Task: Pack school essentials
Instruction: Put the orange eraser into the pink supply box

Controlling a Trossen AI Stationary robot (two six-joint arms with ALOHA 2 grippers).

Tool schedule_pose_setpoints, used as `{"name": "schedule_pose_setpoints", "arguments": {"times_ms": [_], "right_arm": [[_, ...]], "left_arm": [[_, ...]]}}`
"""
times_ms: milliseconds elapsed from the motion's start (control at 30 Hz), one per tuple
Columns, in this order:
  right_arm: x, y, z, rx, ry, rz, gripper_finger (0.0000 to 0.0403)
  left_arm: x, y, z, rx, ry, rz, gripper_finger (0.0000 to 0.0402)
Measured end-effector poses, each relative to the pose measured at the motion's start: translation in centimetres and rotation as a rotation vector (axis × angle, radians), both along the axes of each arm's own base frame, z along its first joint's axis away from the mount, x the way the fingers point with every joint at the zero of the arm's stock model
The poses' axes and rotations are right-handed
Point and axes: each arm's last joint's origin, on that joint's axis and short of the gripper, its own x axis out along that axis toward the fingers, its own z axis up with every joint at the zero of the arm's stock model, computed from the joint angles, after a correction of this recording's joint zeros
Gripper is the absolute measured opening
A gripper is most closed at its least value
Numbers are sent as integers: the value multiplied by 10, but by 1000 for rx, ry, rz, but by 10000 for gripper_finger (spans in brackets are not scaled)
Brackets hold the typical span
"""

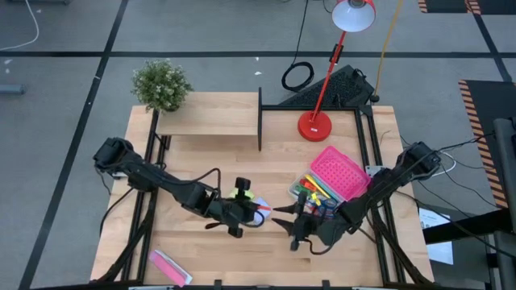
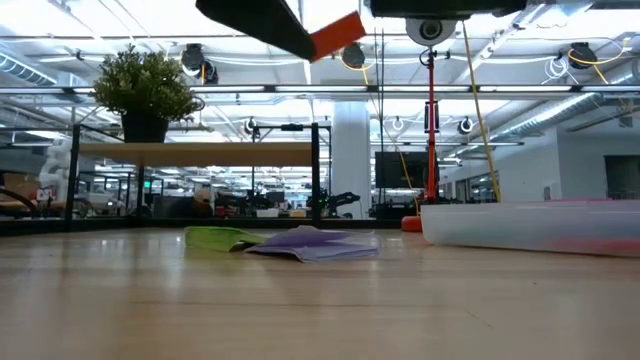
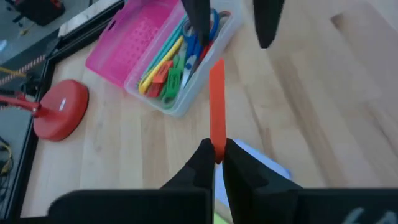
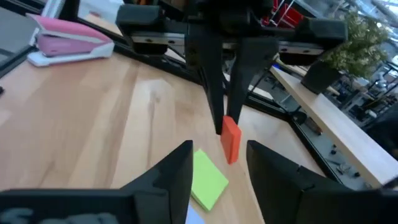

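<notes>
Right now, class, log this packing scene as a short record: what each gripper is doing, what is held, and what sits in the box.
left gripper: shut on the orange block, held above the table
right gripper: open, facing the block
clear box: holds scissors, pens, small pieces
pink lid: leaning at the box
green sticky pad: lying on the table

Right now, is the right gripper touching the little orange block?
Apart. The right wrist view shows the right gripper open, with the orange block pinched in the left gripper, clear of both fingers.

Wooden table (image 1: 201, 153) carries sticky-note pads (image 2: 290, 242), case (image 1: 318, 192), lamp (image 1: 316, 125), perhaps a stapler (image 1: 169, 267).
</notes>
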Motion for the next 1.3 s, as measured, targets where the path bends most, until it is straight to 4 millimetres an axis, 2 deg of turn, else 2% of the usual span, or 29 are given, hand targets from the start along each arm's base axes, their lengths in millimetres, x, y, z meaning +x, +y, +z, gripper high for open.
{"name": "schedule_pose_setpoints", "arguments": {"times_ms": [267,367,667,1000,1100,1300], "right_arm": [[4,1,1,-8,-23,16,109],[6,0,1,10,-15,72,108],[9,-5,2,31,-29,46,104],[10,-5,2,41,-22,74,11],[10,-5,2,40,-22,71,13],[3,-1,6,-37,7,100,15]], "left_arm": [[-4,-10,1,8,-8,-40,7],[-2,-11,2,-1,-30,-41,16],[-2,-12,3,-20,-32,-61,11],[0,-13,5,-29,-54,-67,9],[0,-13,5,-53,-68,-52,42],[-1,-16,5,-111,-71,-13,148]]}}
